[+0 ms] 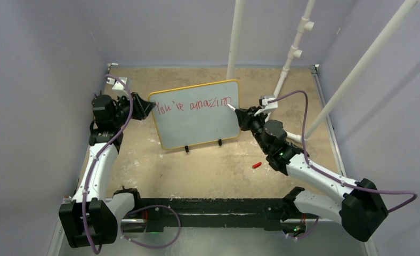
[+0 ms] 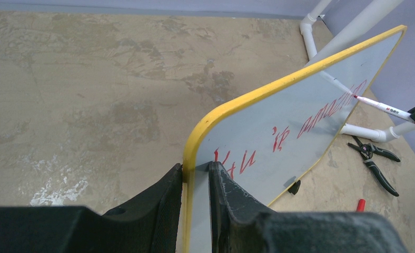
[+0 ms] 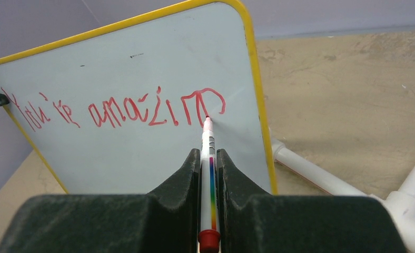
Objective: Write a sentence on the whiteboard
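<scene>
The whiteboard (image 1: 197,120), white with a yellow frame and black feet, stands upright mid-table. Red writing on it reads "You're amazing", the last letter unfinished. My left gripper (image 1: 146,108) is shut on the board's left edge (image 2: 190,158), one finger on each face. My right gripper (image 1: 241,116) is shut on a white marker (image 3: 207,158) with a rainbow stripe and red end. The marker tip touches the board (image 3: 142,63) under the last red letter. In the left wrist view the marker (image 2: 376,105) meets the board at its far end.
A red marker cap (image 1: 257,165) lies on the table right of the board. Black pliers (image 2: 376,161) lie on the table beyond the board. White PVC pipes (image 1: 293,53) rise behind and to the right. Purple walls enclose the table.
</scene>
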`<state>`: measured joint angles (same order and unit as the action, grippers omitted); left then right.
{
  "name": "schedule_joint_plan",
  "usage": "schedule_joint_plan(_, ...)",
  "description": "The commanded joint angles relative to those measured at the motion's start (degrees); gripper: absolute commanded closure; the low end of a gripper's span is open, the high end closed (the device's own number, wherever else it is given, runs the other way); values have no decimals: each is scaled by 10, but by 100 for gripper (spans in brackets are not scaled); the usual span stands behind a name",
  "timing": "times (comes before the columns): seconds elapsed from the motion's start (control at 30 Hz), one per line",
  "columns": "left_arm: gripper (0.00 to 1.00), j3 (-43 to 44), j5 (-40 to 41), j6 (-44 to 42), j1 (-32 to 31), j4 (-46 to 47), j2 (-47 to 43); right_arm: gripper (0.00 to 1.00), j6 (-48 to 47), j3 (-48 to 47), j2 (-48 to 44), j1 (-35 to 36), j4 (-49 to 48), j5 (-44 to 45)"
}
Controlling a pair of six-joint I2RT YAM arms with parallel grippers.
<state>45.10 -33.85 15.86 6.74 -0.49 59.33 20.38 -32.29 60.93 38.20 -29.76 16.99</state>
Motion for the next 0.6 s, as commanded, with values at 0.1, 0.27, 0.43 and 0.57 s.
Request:
schedule_joint_plan(0.1,76,-3,-7,-7,3,19,-4,100,-12,-10,-11,-2,9,27)
schedule_joint_plan(0.27,76,-3,-7,-7,2,19,-3,100,-31,-31,-11,-2,-3,43)
schedule_joint_plan(0.43,76,-3,-7,-7,2,19,-3,100,-44,-48,-9,-2,-13,48)
schedule_joint_plan(0.57,76,-3,-6,-6,2,18,-4,100,-51,-58,-4,-2,-15,46)
